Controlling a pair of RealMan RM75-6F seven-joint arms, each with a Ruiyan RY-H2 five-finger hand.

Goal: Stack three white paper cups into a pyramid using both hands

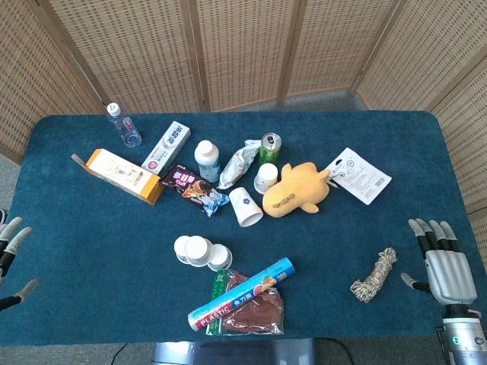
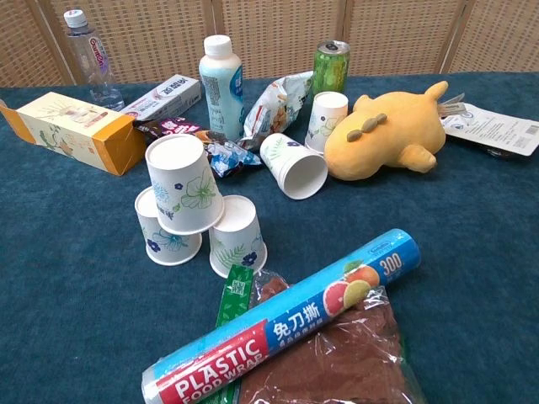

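Three white paper cups with floral prints stand upside down as a pyramid near the table's front middle. The top cup (image 2: pixel 184 185) (image 1: pixel 197 247) rests across the left base cup (image 2: pixel 165 237) and the right base cup (image 2: pixel 237 238). My left hand (image 1: pixel 11 249) shows only at the far left edge of the head view, fingers spread, holding nothing. My right hand (image 1: pixel 444 268) hovers at the front right corner, fingers apart and empty. Both hands are far from the cups. The chest view shows neither hand.
A fourth cup (image 2: pixel 294 166) lies on its side and a fifth (image 2: pixel 327 119) stands beside a yellow plush toy (image 2: pixel 390 135). A plastic wrap roll (image 2: pixel 286 324) lies over a brown bag in front of the pyramid. Bottles, a can, boxes and snack packs crowd behind. A rope coil (image 1: pixel 374 275) lies near my right hand.
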